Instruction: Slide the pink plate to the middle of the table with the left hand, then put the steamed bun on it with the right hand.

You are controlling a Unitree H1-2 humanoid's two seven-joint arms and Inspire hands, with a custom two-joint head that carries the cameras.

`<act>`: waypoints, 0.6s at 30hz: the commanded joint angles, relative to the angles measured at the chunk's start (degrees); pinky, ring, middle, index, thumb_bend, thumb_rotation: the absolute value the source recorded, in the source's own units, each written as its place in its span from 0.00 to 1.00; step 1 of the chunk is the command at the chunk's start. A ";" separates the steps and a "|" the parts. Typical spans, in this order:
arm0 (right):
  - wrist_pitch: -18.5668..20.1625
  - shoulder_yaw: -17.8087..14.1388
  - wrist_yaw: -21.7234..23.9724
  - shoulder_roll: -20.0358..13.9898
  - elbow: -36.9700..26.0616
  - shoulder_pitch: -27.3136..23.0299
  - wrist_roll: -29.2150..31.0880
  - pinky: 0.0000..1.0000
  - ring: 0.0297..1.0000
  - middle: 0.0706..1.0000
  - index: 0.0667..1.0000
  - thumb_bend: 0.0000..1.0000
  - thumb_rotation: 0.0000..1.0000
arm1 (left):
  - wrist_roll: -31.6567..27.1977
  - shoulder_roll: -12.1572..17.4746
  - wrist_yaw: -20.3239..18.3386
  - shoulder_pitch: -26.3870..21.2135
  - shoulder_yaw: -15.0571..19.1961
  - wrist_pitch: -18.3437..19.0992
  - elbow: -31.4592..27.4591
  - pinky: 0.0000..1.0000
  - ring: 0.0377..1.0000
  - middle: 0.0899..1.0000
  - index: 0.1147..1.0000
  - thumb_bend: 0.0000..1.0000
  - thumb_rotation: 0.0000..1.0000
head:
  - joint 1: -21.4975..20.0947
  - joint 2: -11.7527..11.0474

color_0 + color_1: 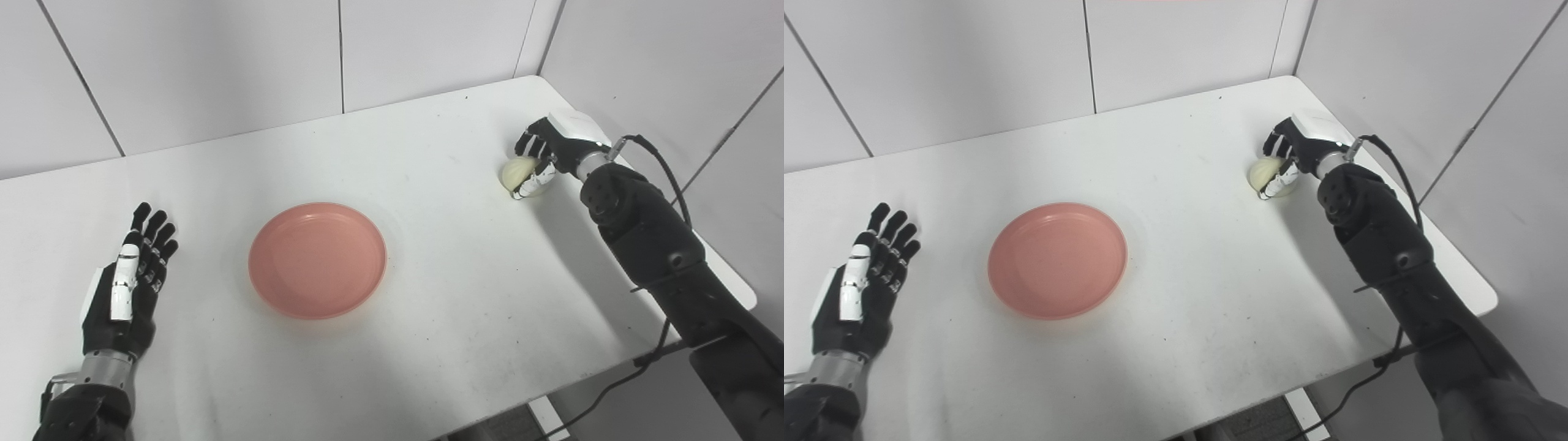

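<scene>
I saw the pink plate (317, 260) lying flat and empty a little left of the frame's centre, on the white table (429, 294), with nothing touching it. The steamed bun (519, 173) was far off in the upper right of the frame, near the table's right edge and well apart from the plate. My right hand (547, 153) was curled over it, fingers wrapped across its far side and the thumb against its near side, so only a pale rounded patch of the bun showed between them. I could not tell whether the bun sat on the table or was lifted clear, since the hand and its shadow covered the bottom of it. The right forearm ran down to the lower right corner, where it was cut off by the frame, a black cable (664, 168) looping beside it. My left hand (128, 285) rested at the lower left, well apart from the plate, fingers straight and slightly spread, holding nothing; its arm was cropped at the bottom edge.
</scene>
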 commanded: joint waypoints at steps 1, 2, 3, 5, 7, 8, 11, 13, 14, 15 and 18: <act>-1.25 -0.54 -1.31 -1.62 -2.07 -1.98 0.12 0.41 0.45 0.42 0.49 0.52 0.00 | -0.54 -0.14 -0.02 4.05 -0.08 0.96 2.05 0.99 0.98 0.99 1.00 0.44 1.00 | 0.26 -0.03; -1.13 -0.51 -1.22 -1.68 -2.25 -2.00 0.21 0.42 0.46 0.42 0.49 0.52 0.00 | -0.47 -0.22 0.10 4.10 -0.10 1.08 1.85 0.98 0.98 0.98 1.00 0.44 1.00 | 0.26 -0.03; -1.34 -0.58 -1.25 -1.78 -2.31 -1.97 0.46 0.42 0.46 0.42 0.49 0.52 0.00 | -0.36 -0.32 0.24 4.17 -0.14 1.13 1.69 0.98 0.98 0.98 1.00 0.44 1.00 | 0.68 0.01; -1.13 -1.08 -0.96 -1.97 -3.65 -1.67 1.13 0.42 0.45 0.42 0.49 0.52 0.00 | -0.24 -0.65 0.51 4.34 -0.24 1.25 1.51 0.99 0.98 0.98 1.00 0.43 1.00 | 1.87 0.09; -0.88 -1.46 -0.46 -2.27 -5.10 -1.40 1.81 0.41 0.45 0.42 0.50 0.52 0.00 | -0.21 -1.08 0.83 4.57 -0.32 1.51 1.03 0.99 0.98 0.98 1.00 0.41 1.00 | 2.65 0.12; -0.69 -1.58 -0.07 -2.49 -6.07 -1.35 2.07 0.41 0.45 0.42 0.50 0.52 0.00 | -0.10 -1.36 1.06 4.70 -0.44 1.79 0.63 0.99 0.98 0.98 1.00 0.41 1.00 | 3.30 0.11; 0.80 -1.53 1.55 -2.76 -10.58 -1.63 2.11 0.40 0.45 0.41 0.50 0.52 0.00 | 0.34 -1.97 1.73 4.99 -0.85 2.77 -0.44 0.99 0.98 0.98 1.00 0.39 1.00 | 3.92 0.12; 1.42 -1.31 3.05 -2.81 -13.63 -2.20 2.13 0.40 0.45 0.42 0.50 0.52 0.00 | 0.84 -2.25 1.94 5.22 -1.28 2.83 -0.78 0.99 0.98 0.98 1.00 0.39 1.00 | 4.70 0.07; 1.78 -1.23 3.90 -2.76 -14.97 -2.62 2.31 0.40 0.44 0.41 0.50 0.52 0.00 | 1.06 -2.45 2.05 5.30 -1.52 2.78 -0.84 0.99 0.98 0.98 1.00 0.39 1.00 | 5.50 0.10; 2.25 -1.04 4.76 -2.62 -16.15 -3.15 2.30 0.40 0.44 0.41 0.50 0.52 0.00 | 1.18 -2.61 2.13 5.37 -1.67 2.73 -0.83 0.99 0.98 0.98 1.00 0.40 1.00 | 5.50 0.10; 3.25 -0.10 7.17 -2.09 -19.08 -5.13 1.84 0.39 0.44 0.41 0.50 0.52 0.00 | 1.73 -3.49 2.72 5.66 -2.36 2.98 -1.27 0.99 0.98 0.98 1.00 0.40 1.00 | 7.65 0.28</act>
